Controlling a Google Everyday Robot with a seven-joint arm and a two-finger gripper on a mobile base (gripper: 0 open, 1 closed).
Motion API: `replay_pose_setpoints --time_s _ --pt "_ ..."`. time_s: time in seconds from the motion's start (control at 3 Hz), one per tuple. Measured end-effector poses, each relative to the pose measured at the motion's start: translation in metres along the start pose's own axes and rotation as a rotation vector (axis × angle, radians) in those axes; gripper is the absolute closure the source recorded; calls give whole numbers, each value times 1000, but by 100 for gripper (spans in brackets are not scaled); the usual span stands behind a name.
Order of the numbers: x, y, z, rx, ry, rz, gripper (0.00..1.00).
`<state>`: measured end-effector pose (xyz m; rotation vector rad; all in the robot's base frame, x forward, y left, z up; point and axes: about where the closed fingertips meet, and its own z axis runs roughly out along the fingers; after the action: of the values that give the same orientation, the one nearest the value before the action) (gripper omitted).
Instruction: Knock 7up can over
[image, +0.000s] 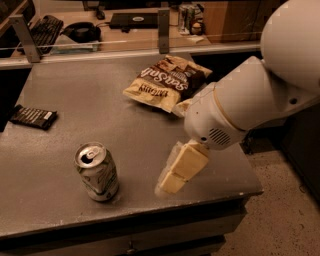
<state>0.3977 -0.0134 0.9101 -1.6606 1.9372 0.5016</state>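
Note:
The 7up can (97, 171) stands upright near the front left of the grey table (75, 100), its silver pull-tab top showing. My gripper (176, 176) hangs from the big white arm (250, 95) just above the table, to the right of the can with a gap of about a can's width between them. It does not touch the can. Its cream-coloured fingers (186, 162) point down and to the left.
A brown-and-cream chip bag (165, 82) lies at the back middle of the table. A flat dark chocolate bar (34, 118) lies at the left edge. The table's front edge is close below the can. A glass rail and a desk with keyboard stand behind.

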Motion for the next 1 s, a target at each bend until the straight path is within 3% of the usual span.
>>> replay_pose_setpoints --time_s 0.33,1.0 --pt "-17 15 34 -30 -64 -9 0" --pt "-49 29 87 -33 -207 -14 0"
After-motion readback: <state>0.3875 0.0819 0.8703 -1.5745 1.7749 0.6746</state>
